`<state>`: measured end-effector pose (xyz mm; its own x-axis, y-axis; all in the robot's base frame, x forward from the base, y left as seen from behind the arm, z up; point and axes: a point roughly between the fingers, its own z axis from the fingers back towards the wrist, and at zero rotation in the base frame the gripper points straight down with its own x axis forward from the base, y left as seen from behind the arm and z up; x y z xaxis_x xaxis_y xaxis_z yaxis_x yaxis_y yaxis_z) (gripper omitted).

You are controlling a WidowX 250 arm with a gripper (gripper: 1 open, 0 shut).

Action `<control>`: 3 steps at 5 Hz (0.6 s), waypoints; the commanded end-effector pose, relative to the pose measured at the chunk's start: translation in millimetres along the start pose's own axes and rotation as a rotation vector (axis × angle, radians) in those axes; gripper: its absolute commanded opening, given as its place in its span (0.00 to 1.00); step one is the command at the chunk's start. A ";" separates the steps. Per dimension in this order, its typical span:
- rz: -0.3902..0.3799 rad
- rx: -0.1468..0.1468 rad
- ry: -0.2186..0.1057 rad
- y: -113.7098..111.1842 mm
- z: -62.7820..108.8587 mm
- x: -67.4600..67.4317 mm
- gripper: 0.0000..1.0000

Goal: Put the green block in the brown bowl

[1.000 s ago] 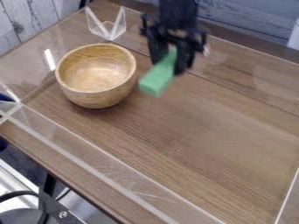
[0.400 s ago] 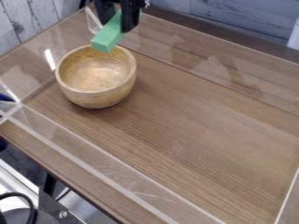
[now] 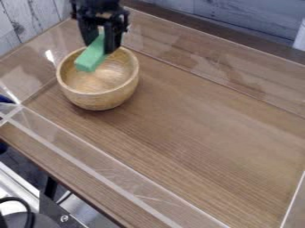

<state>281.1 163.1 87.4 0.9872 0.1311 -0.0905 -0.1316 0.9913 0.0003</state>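
Note:
The green block (image 3: 92, 57) hangs tilted in my gripper (image 3: 102, 40), which is shut on its upper end. The block's lower end sits over the far-left part of the brown bowl (image 3: 113, 93), just above its rim and pale interior. The bowl stands on the wooden table at the left. The black gripper points straight down from the top of the view, and its fingers (image 3: 113, 36) straddle the block.
A clear plastic wall (image 3: 71, 147) borders the wooden table (image 3: 202, 116) along the front and left. Behind the table runs a pale plank wall (image 3: 24, 18).
The gripper carried the green block leftward across the table and slightly toward the back, from right of the bowl to above the bowl's far-left side. Its grip stayed the same.

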 end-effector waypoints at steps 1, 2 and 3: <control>0.011 0.035 -0.040 12.5 0.8 1.4 0.00; 0.015 0.040 -0.031 17.3 -13.0 1.6 0.00; 0.021 0.040 -0.024 21.1 -21.0 1.3 0.00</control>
<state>273.4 177.3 52.0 0.9833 0.1430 -0.1129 -0.1420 0.9897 0.0173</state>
